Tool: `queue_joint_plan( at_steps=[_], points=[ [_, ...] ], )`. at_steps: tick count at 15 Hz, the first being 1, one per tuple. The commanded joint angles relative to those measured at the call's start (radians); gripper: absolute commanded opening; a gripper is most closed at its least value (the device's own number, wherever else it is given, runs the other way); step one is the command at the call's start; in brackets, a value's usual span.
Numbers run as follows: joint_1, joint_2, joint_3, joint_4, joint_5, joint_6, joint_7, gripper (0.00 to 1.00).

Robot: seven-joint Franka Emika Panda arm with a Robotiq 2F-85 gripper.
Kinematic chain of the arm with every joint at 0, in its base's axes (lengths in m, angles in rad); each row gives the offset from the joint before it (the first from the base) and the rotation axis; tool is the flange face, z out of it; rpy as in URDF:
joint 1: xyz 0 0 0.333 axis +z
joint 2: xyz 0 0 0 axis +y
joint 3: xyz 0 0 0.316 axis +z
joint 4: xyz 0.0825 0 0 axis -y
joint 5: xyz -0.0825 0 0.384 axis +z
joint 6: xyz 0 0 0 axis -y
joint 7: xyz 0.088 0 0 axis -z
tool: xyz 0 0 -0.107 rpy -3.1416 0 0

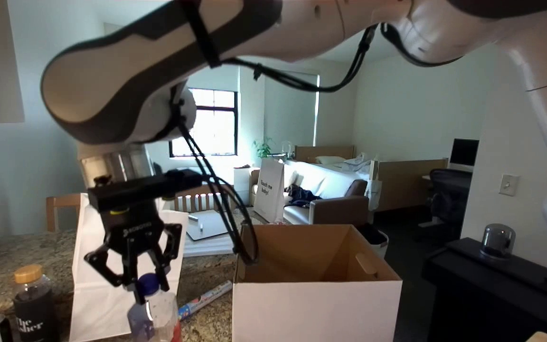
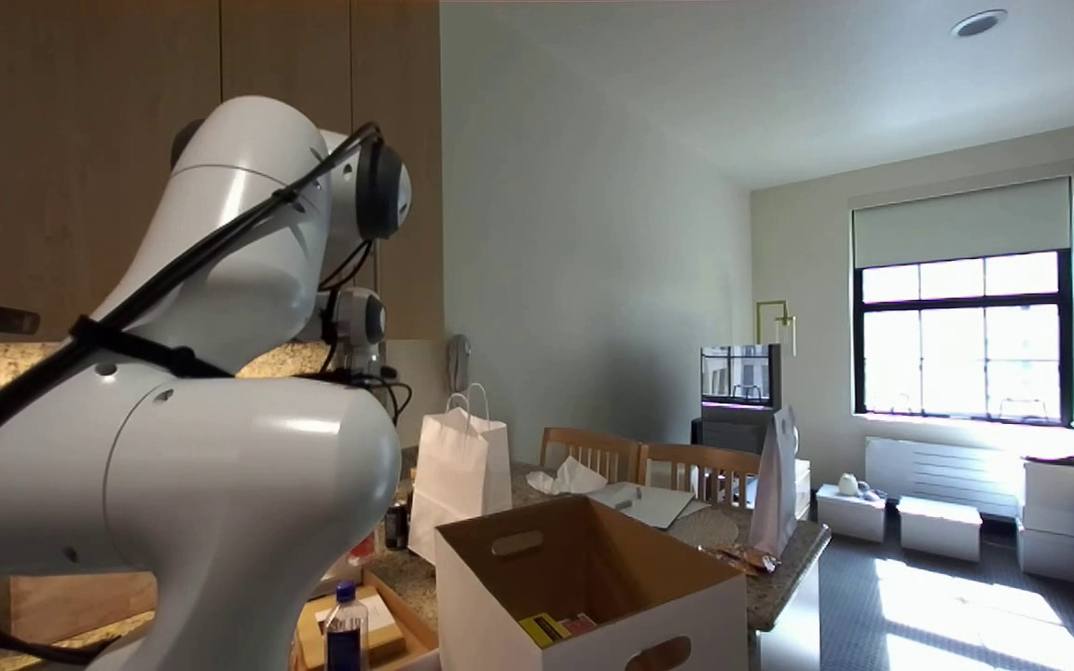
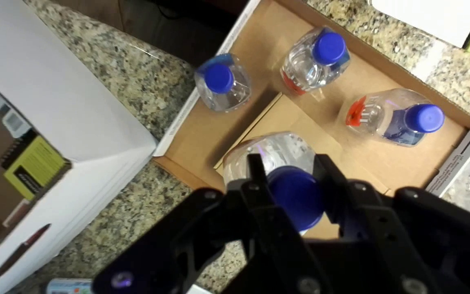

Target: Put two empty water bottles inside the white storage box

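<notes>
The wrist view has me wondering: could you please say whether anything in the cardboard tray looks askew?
Possibly: the rightmost water bottle in the cardboard tray appears more slanted than the uppermost bottle, so it may lean; perspective could explain it.

wrist view downward, exteriors apparently sharing window point(image 1: 216, 127)
</notes>
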Motion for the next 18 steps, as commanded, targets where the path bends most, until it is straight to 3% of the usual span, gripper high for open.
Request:
queue_joint_plan(
  at_steps=[1, 7, 12, 16, 18],
  points=[
    [-0.063, -0.197, 0.009, -0.091, 0.052, -0.098, 0.083, 0.14],
    [-0.281, -0.493, 0.021, -0.257, 0.289, -0.092, 0.049, 0.15],
    [-0.466, -0.703, -0.041, -0.411, 0.412, -0.122, 0.05, 0.15],
    [-0.595, -0.752, -0.064, -0.435, 0.329, -0.106, 0.131, 0.15],
    [-0.644, -0.706, -0.066, -0.399, 0.267, -0.141, 0.155, 0.15]
  ],
)
